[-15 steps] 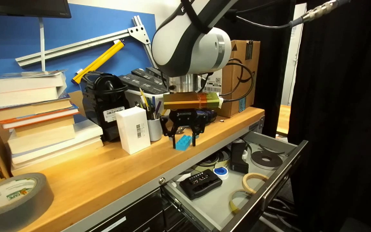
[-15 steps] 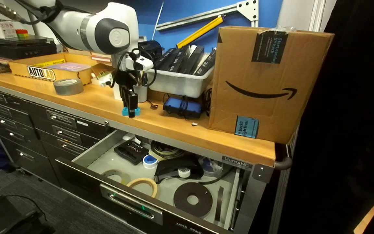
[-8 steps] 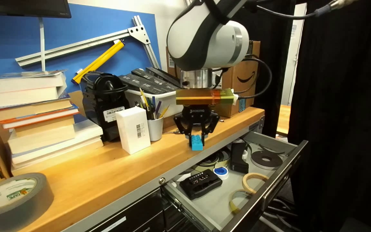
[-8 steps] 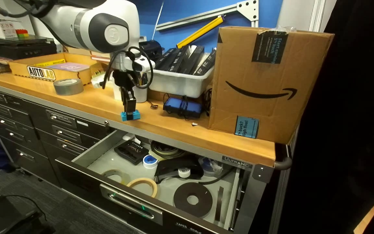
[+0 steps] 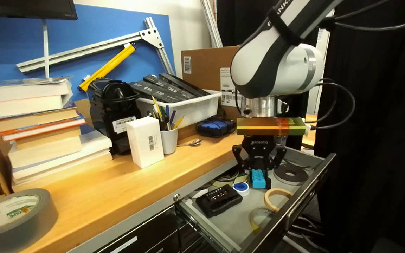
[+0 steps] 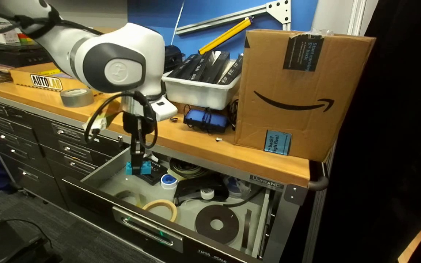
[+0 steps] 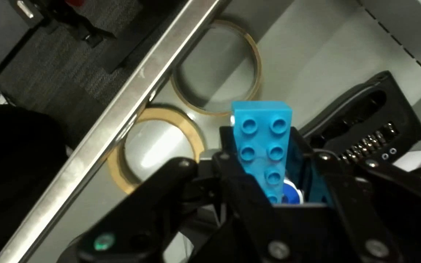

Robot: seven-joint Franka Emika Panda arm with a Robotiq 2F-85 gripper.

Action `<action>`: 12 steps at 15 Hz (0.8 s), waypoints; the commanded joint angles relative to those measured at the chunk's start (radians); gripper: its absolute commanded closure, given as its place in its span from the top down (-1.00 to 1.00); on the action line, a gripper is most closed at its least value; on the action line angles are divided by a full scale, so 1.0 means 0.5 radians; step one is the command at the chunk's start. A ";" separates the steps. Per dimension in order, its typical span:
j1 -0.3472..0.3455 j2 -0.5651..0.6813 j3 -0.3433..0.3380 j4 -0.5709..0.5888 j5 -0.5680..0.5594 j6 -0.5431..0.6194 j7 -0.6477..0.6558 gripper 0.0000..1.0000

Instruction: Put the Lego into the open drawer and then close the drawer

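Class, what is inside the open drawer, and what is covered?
The drawer holds a tan tape roll, a dark roll, a black case, a tape dispenser and more; the gripper holds the Lego over it. Anything farther back under the benchtop is hidden.

White box (image 5: 145,142) upright beside pen cup (image 5: 169,141); grey tape roll (image 6: 77,98) near AUTOLAB tray (image 6: 46,82); cardboard box (image 6: 305,106) upright.

In the wrist view, glare brightens the drawer (image 7: 128,98) along its rim, with diagonal shadow inside.
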 commanded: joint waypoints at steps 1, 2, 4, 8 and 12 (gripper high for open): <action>-0.010 0.080 0.008 -0.054 0.135 0.174 -0.039 0.22; -0.009 0.085 0.006 -0.056 0.162 0.192 -0.048 0.23; -0.022 0.039 -0.011 -0.087 0.202 0.196 -0.066 0.50; -0.080 -0.153 -0.067 -0.248 0.192 0.092 -0.129 1.00; -0.152 -0.201 -0.133 -0.349 0.169 -0.304 -0.414 1.00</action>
